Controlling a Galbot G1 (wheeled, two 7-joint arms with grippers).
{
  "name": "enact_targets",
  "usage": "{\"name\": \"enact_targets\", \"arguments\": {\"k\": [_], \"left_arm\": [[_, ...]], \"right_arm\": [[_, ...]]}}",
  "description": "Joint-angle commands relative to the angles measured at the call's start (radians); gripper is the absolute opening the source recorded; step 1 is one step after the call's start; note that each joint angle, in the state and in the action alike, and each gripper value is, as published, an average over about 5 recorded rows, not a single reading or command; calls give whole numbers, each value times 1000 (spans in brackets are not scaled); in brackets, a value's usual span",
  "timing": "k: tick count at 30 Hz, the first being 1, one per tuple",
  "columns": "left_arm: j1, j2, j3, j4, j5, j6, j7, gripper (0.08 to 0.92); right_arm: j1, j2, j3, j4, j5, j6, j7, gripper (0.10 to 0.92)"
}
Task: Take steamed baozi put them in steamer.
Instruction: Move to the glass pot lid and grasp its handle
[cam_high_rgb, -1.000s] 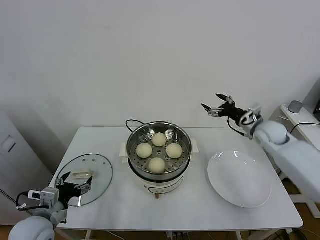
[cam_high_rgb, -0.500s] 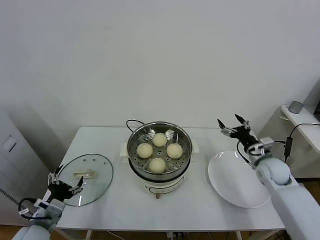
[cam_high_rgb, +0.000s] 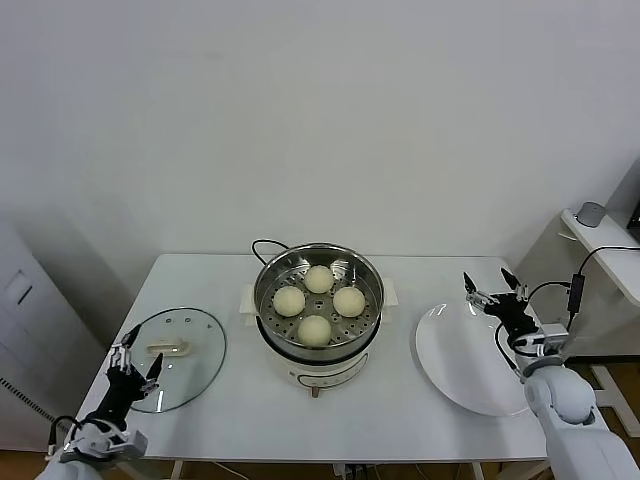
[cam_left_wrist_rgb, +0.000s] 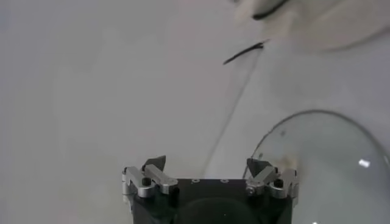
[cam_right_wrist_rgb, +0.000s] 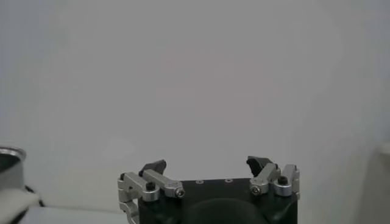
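Note:
Several pale cream baozi (cam_high_rgb: 319, 279) lie on the perforated tray inside the shiny steel steamer (cam_high_rgb: 270, 276), which stands on its white base at the table's middle. My left gripper (cam_high_rgb: 136, 351) is open and empty at the table's front left corner, beside the glass lid; its own wrist view shows it (cam_left_wrist_rgb: 207, 165) with jaws wide apart. My right gripper (cam_high_rgb: 492, 287) is open and empty above the far right edge of the white plate; its own wrist view shows it (cam_right_wrist_rgb: 207, 164) facing the bare wall.
A round glass lid (cam_high_rgb: 195, 355) lies flat at the table's left, also in the left wrist view (cam_left_wrist_rgb: 329, 164). A white plate (cam_high_rgb: 460, 370) lies right of the steamer. A black cord (cam_high_rgb: 262, 243) runs behind the steamer. A side table (cam_high_rgb: 600, 235) stands far right.
My right arm has come down and back from high behind the table to the plate's far right edge. My left gripper has turned near the table's front left corner. Both stayed open.

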Motion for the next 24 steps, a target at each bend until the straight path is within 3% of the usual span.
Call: {"name": "enact_targets", "arguments": {"k": [1,24], "left_arm": [[-70,-55,14,179,398,-132,-29,823],[-243,-127,19,389,520,-155,-81,823]], "right_arm": [[-59,66,73,2,-65,9,-6,823],[-35,88,59,-44,-93,34,-26,823]]}}
